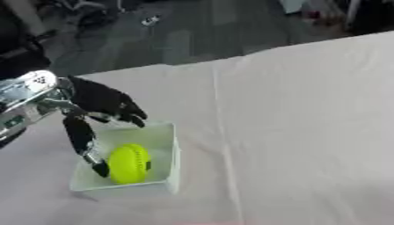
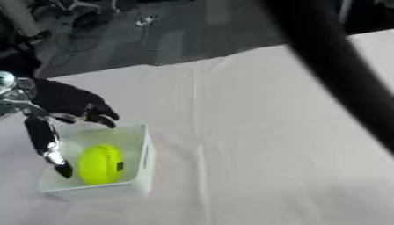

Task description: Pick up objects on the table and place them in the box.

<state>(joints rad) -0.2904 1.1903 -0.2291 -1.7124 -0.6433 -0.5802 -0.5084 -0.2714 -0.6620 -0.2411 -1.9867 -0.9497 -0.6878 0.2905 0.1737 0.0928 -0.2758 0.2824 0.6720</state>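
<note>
left eye view: the left hand (image 1: 96,105) enters from the left edge and sits over the far left corner of the box (image 1: 171,176). its fingers are spread and relaxed, with nothing gripped. the thumb (image 1: 83,141) points down into the box, its tip just beside the left side of the yellow-green ball (image 1: 129,163); contact cannot be confirmed. the remaining fingers curve over the far rim. the ball lies inside the box, below the palm and to the right of the thumb. the box stands on the white tablecloth (image 1: 292,132).

right eye view: same arrangement of hand, ball and box. a dark blurred arm (image 2: 338,70) crosses the upper right, well apart from the hand; the right hand itself is not shown.
</note>
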